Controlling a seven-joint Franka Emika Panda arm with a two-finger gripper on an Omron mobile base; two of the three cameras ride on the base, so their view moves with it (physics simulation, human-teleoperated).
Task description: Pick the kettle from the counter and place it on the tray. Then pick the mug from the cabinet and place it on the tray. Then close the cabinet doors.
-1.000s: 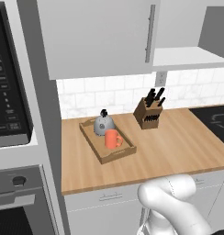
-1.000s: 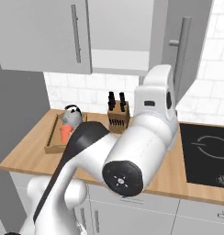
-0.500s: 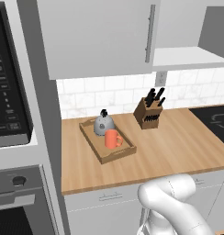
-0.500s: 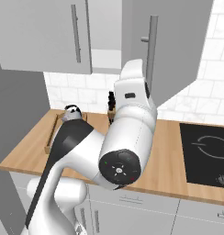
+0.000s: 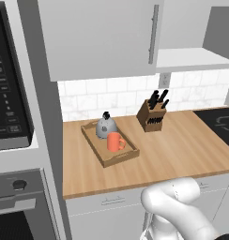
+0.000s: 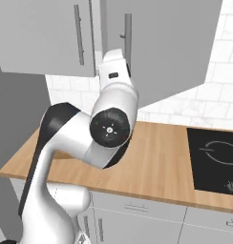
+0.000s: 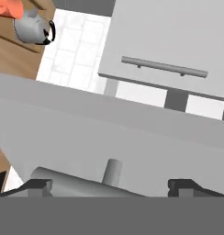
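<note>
On the butcher-block counter [image 5: 182, 150], kettle [image 5: 106, 126] and mug [image 5: 115, 141] are sitting in the tray [image 5: 117, 157]. I'm holding the gripper [image 7: 109, 186], jaws apart, against the right cabinet door's bar handle [image 7: 81, 186], lying crosswise between them.

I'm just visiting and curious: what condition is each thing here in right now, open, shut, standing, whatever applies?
kettle: upright on the tray, at its back end.
mug: upright on the tray, just in front of the kettle.
tray: flat on the counter.
left cabinet door: shut.
right cabinet door: partly open, swung out.
cabinet shelf: exposed.
hand: open, its fingertips either side of a door's bar handle.
</note>
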